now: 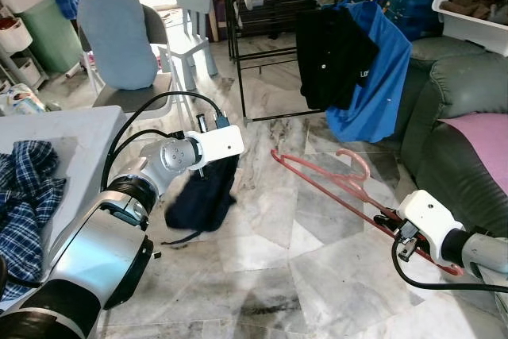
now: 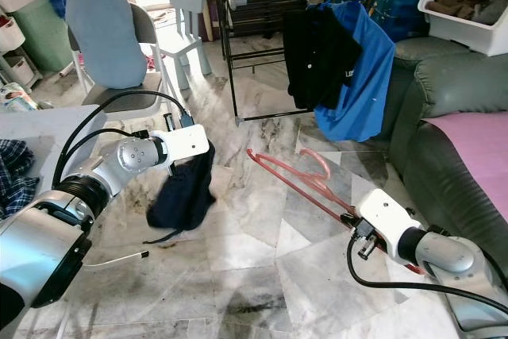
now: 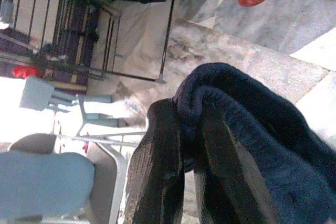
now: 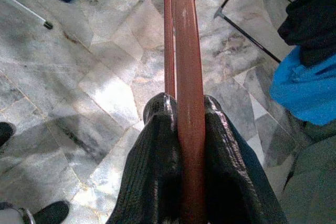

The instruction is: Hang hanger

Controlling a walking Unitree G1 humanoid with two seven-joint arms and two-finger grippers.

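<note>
The left gripper (image 3: 191, 150) is held out over the marble floor (image 1: 317, 275) with its two black fingers (image 3: 157, 171) pinched on a fold of a dark navy garment (image 1: 202, 192), which hangs limp below the fingers with its lower edge bunched close to the floor. Behind that gripper and further to the robot's left stands a grey chair (image 1: 131, 97) with a pale blue cushion (image 1: 119, 37) on its back, and nearer the robot a plaid shirt (image 1: 24, 188) lies on a grey table (image 1: 87, 129). Beyond the space between the two grippers a black drying rack (image 1: 270, 5) stands on the floor, with a black shirt (image 1: 333, 57) and a blue shirt (image 1: 377, 77) hanging from its near rail. The right gripper (image 4: 184, 129) is closed on one end of a red hanger (image 1: 333, 184): in the right wrist view the red bar runs straight between the two black fingers, touching both. From that gripper the hanger reaches forward and toward the left gripper, held above the floor, its hook pointing up and pale pink. To the right of the right gripper sits a dark sofa (image 1: 460, 85) with a pink cloth (image 1: 484, 136) on its seat and a white bin (image 1: 476, 1) resting on its back.
</note>
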